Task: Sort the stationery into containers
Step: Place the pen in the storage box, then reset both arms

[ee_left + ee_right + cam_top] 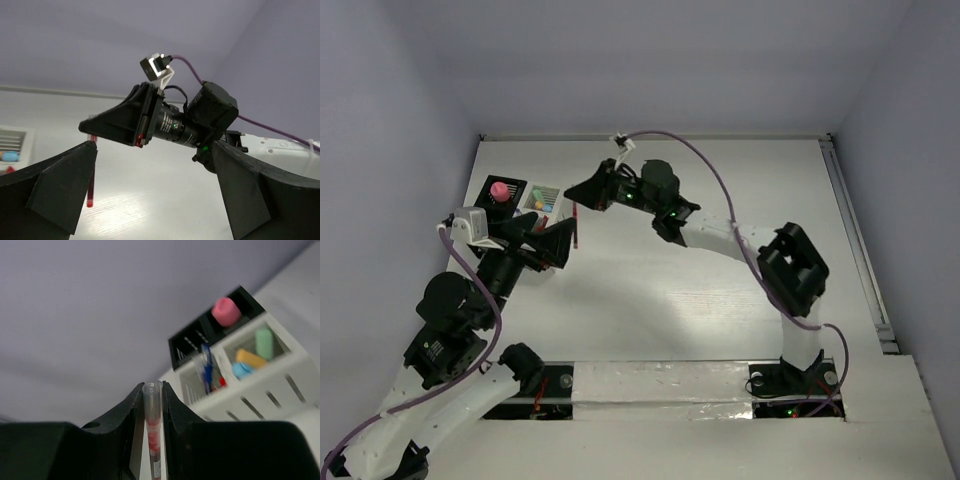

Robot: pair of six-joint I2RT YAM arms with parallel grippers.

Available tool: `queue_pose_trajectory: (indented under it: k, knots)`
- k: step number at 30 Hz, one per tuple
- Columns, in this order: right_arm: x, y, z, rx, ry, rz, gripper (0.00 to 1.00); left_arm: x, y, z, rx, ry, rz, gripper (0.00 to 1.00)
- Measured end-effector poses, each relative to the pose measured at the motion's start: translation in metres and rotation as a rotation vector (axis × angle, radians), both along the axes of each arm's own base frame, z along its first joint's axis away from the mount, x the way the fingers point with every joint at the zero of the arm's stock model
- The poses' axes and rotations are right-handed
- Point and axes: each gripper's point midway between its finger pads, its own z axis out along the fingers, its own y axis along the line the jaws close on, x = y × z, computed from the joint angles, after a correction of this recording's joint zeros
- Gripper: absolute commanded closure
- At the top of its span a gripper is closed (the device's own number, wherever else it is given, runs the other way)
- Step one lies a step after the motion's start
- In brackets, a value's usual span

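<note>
One left tool [542, 240] wide, right tool [152, 390] around red pen [153, 432]; white table [720, 300], lilac walls [670, 60].

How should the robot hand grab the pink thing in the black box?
Probably by the rounded top of the pink piece, coming straight down from above. It stands upright in the black box, whose walls block its sides, so only the top sticking out is free to pinch.

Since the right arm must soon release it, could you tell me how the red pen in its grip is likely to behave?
The red pen looks stiff: held by one end in the right gripper, it hangs straight. Thin and round, it would probably roll if laid flat. Its smooth barrel might slip or swivel between the narrow fingers.
</note>
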Motion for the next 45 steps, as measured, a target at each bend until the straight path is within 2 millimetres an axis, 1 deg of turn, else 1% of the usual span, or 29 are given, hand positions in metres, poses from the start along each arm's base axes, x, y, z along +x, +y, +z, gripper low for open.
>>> queue_pose_trajectory:
  k: [3,4,6,9,13,15,20,23,24,25,26,27,28,30,31,33,34,37,39,41,42,45]
  knots:
    - [0.010,0.036,0.023,0.077,-0.068,0.030,1.00,0.007,0.012,-0.006,0.033,0.009,0.074,0.01]
    - [0.014,0.046,0.027,0.096,-0.087,0.035,1.00,0.008,0.015,-0.007,0.040,0.011,0.095,0.01]
    - [0.020,0.065,0.031,0.124,-0.116,0.045,1.00,0.010,0.021,-0.008,0.049,0.008,0.126,0.01]
    - [0.034,0.090,0.028,0.147,-0.147,0.047,1.00,0.009,0.029,-0.011,0.062,-0.001,0.160,0.01]
    - [0.053,0.115,0.014,0.145,-0.180,0.031,1.00,0.008,0.036,-0.015,0.075,-0.011,0.186,0.01]
    - [0.060,0.123,0.002,0.124,-0.190,0.021,1.00,0.009,0.037,-0.018,0.085,-0.009,0.194,0.01]
    - [0.064,0.133,-0.029,0.052,-0.193,-0.001,1.00,0.011,0.037,-0.024,0.104,-0.001,0.200,0.01]
    - [0.063,0.136,-0.037,0.028,-0.205,-0.002,1.00,0.012,0.038,-0.024,0.106,-0.001,0.205,0.01]
    - [0.063,0.136,-0.039,0.022,-0.210,-0.002,0.94,0.012,0.038,-0.024,0.106,-0.001,0.205,0.01]
    - [0.063,0.136,-0.040,0.019,-0.214,-0.003,0.74,0.012,0.038,-0.024,0.106,-0.001,0.207,0.01]
    - [0.063,0.136,-0.042,0.015,-0.216,-0.001,0.63,0.012,0.039,-0.024,0.106,-0.001,0.212,0.01]
    - [0.062,0.136,-0.044,0.011,-0.216,0.002,0.54,0.012,0.039,-0.024,0.106,0.000,0.212,0.01]
    - [0.059,0.138,-0.046,0.006,-0.220,0.010,0.40,0.012,0.039,-0.024,0.106,0.000,0.213,0.01]
    - [0.058,0.139,-0.051,-0.009,-0.225,0.017,0.31,0.013,0.040,-0.024,0.105,0.000,0.215,0.01]
    - [0.057,0.139,-0.053,-0.016,-0.230,0.021,0.22,0.013,0.040,-0.024,0.105,0.000,0.216,0.01]
    - [0.057,0.139,-0.055,-0.024,-0.235,0.022,0.16,0.013,0.041,-0.024,0.104,0.001,0.220,0.01]
    - [0.055,0.138,-0.057,-0.032,-0.231,0.025,0.08,0.013,0.041,-0.024,0.103,0.002,0.220,0.01]
    - [0.051,0.132,-0.061,-0.055,-0.221,0.029,0.00,0.013,0.041,-0.024,0.096,0.004,0.220,0.01]
    - [0.045,0.125,-0.060,-0.071,-0.210,0.031,0.00,0.013,0.040,-0.023,0.089,0.007,0.218,0.01]
    - [0.038,0.114,-0.053,-0.085,-0.205,0.030,0.00,0.012,0.041,-0.022,0.084,0.009,0.216,0.01]
    - [0.033,0.107,-0.047,-0.091,-0.205,0.026,0.00,0.011,0.041,-0.020,0.079,0.009,0.215,0.01]
    - [0.017,0.079,-0.014,-0.093,-0.230,-0.006,0.00,0.007,0.042,-0.011,0.058,0.002,0.205,0.01]
